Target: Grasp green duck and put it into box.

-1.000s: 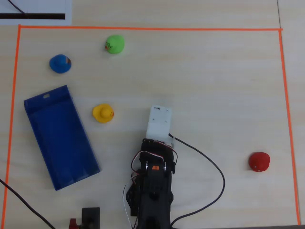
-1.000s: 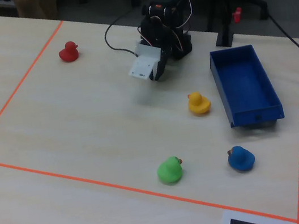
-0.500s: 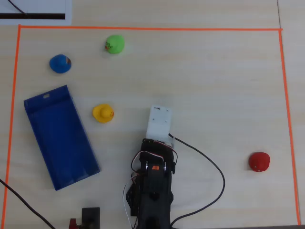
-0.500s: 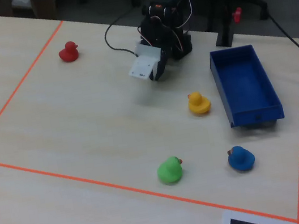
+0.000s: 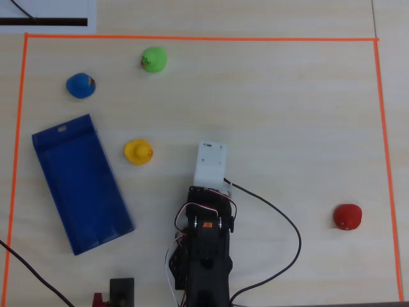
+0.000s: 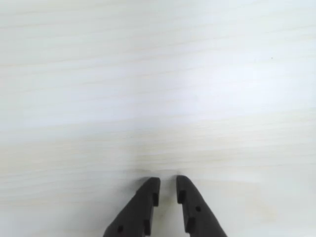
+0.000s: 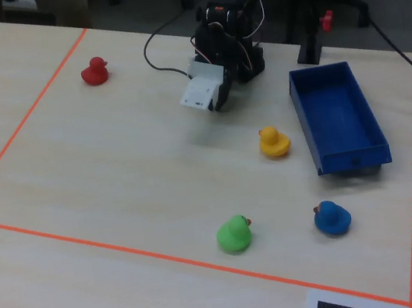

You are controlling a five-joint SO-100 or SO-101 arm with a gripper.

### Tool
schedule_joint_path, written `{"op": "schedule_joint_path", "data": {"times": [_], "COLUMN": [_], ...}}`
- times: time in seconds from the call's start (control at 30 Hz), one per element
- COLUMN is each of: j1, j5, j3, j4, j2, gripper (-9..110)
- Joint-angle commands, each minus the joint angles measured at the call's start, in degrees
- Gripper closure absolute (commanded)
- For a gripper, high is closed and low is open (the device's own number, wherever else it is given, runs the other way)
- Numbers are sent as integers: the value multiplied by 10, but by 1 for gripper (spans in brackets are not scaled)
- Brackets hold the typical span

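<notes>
The green duck (image 5: 153,59) sits on the table near the far edge of the orange-taped area; in the fixed view (image 7: 234,235) it is near the front tape line. The dark blue box (image 5: 82,183) lies empty at the left in the overhead view and at the right in the fixed view (image 7: 337,116). My gripper (image 6: 168,183) is folded back near the arm's base, far from the duck and the box. Its two black fingers are nearly together with nothing between them, pointing down over bare table. In the overhead view the white wrist housing (image 5: 211,164) hides the fingers.
A yellow duck (image 5: 138,152) stands between the box and the arm. A blue duck (image 5: 80,85) is beyond the box, left of the green duck. A red duck (image 5: 347,217) sits far right. Orange tape (image 5: 198,38) frames the area. Cables (image 5: 281,220) trail by the arm's base.
</notes>
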Motion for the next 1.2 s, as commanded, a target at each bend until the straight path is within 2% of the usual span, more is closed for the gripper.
{"op": "schedule_joint_path", "data": {"times": [0.0,0.1,0.2,0.4,0.53,0.7,1.17], "j1": [6,25,40,50,25,-18,-94], "j5": [10,-28,-50,18,56,102,163], "j3": [-3,-8,-100,-392,-558,-720,-921], "j4": [5,-12,-52,-153,-186,-182,-258], "j2": [-8,-20,-149,-405,-536,-683,-987], "gripper": [101,98,94,76,73,72,71]}}
